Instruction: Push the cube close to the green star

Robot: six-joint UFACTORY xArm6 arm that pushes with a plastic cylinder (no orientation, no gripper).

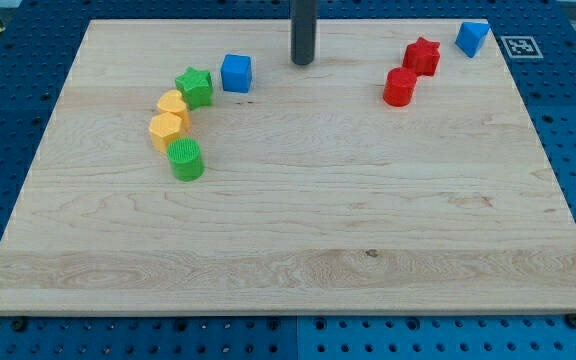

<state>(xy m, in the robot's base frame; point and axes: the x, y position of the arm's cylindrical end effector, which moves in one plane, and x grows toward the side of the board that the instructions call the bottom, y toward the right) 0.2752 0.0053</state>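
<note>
The blue cube [236, 73] sits near the view's top, left of centre, just right of the green star [195, 87], with a small gap between them. My tip [302, 62] rests on the board to the right of the cube, about a cube's width or more away and not touching it. The rod rises straight out of the view's top.
Below the green star lie a yellow heart-like block [173, 105], a yellow hexagon block [166, 129] and a green cylinder [185, 159] in a curved row. At the top right are a red star [421, 55], a red cylinder [400, 87] and a blue block [472, 38]. The wooden board [298, 230] ends on a blue pegboard.
</note>
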